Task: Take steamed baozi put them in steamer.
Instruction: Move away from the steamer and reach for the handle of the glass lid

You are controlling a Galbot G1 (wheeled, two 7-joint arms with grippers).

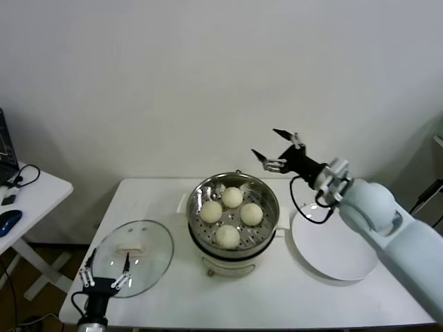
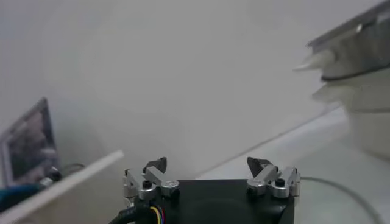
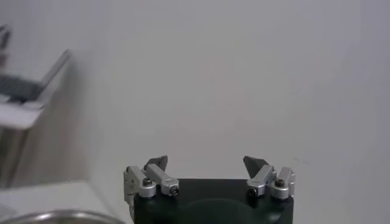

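Several creamy-white baozi (image 1: 232, 197) lie inside the shiny steel steamer (image 1: 266, 191) on its white base, mid-table. My right gripper (image 1: 275, 148) hovers in the air just above and behind the steamer's right rim, open and empty; in the right wrist view the right gripper (image 3: 206, 162) faces the bare wall, with the steamer's rim (image 3: 55, 217) at the frame's edge. My left gripper (image 1: 105, 266) sits low at the table's front left, over the glass lid, open with nothing in it. In the left wrist view the left gripper (image 2: 207, 163) points along the table past the steamer's side (image 2: 359, 79).
A round glass lid (image 1: 149, 249) lies flat at the front left of the white table (image 1: 277, 304). A flat white plate (image 1: 332, 252) lies right of the steamer, partly under my right arm. A side desk (image 1: 34, 190) with a laptop and mouse stands at far left.
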